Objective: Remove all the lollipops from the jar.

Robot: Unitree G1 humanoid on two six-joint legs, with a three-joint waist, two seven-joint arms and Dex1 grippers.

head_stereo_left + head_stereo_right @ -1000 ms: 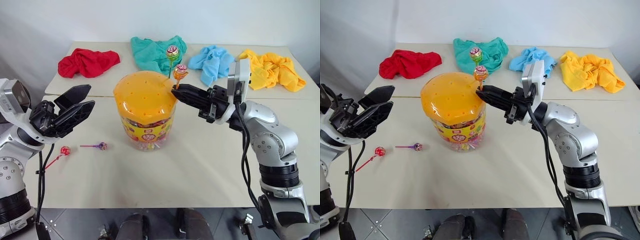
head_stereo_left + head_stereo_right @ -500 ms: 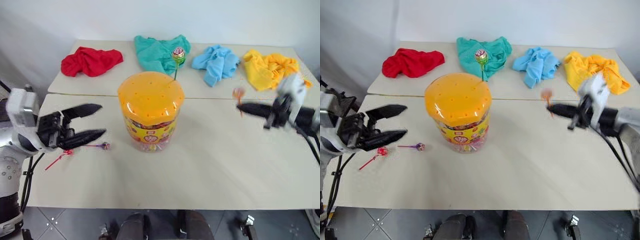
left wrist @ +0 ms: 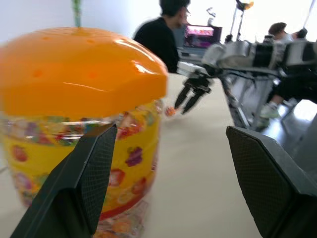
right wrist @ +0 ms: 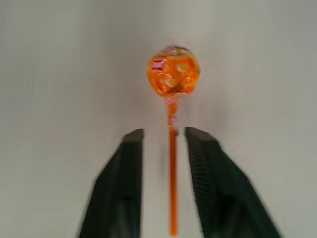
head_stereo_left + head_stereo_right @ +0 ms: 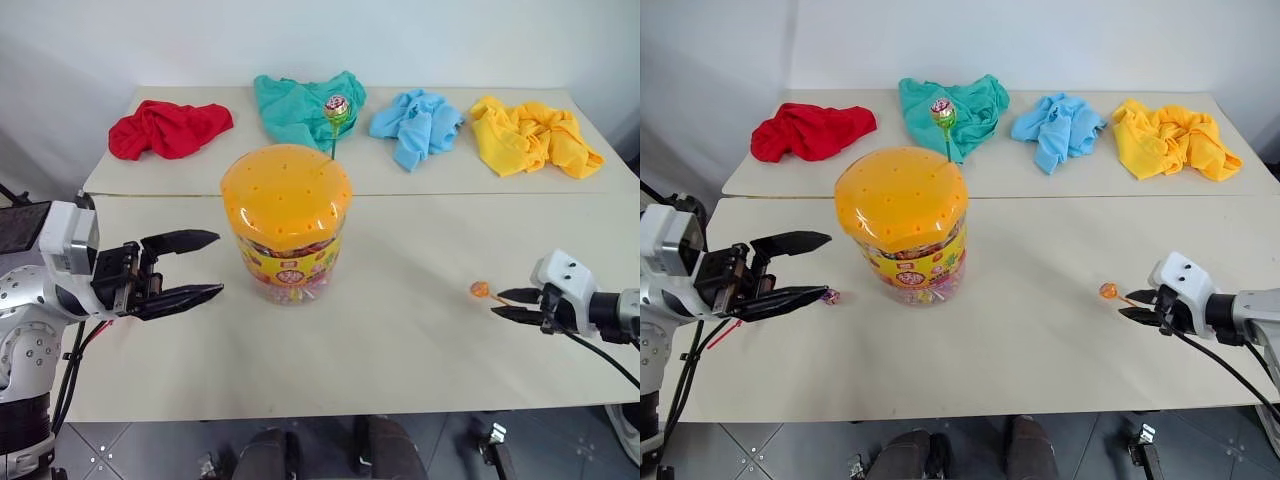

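Observation:
The jar (image 5: 286, 225), a clear tub with a domed orange lid, stands mid-table. A green lollipop (image 5: 336, 108) sticks up from the lid's far edge. My left gripper (image 5: 217, 264) hovers open just left of the jar, fingers pointing at it. A purple lollipop (image 5: 831, 296) peeks out from under its lower finger. At the right, an orange lollipop (image 5: 480, 290) lies on the table. Its stick runs back between the parted fingers of my open right gripper (image 5: 515, 305), which do not touch it (image 4: 173, 77).
Four cloths lie along the far table: red (image 5: 168, 128), teal (image 5: 300, 100), blue (image 5: 415, 122), yellow (image 5: 535, 135). A seam (image 5: 450, 195) runs between the two tables. People sit in the background of the left wrist view (image 3: 161, 34).
My right gripper swung from the jar lid out to the right and down to the table with the orange lollipop, then opened. The left gripper sank a little and turned.

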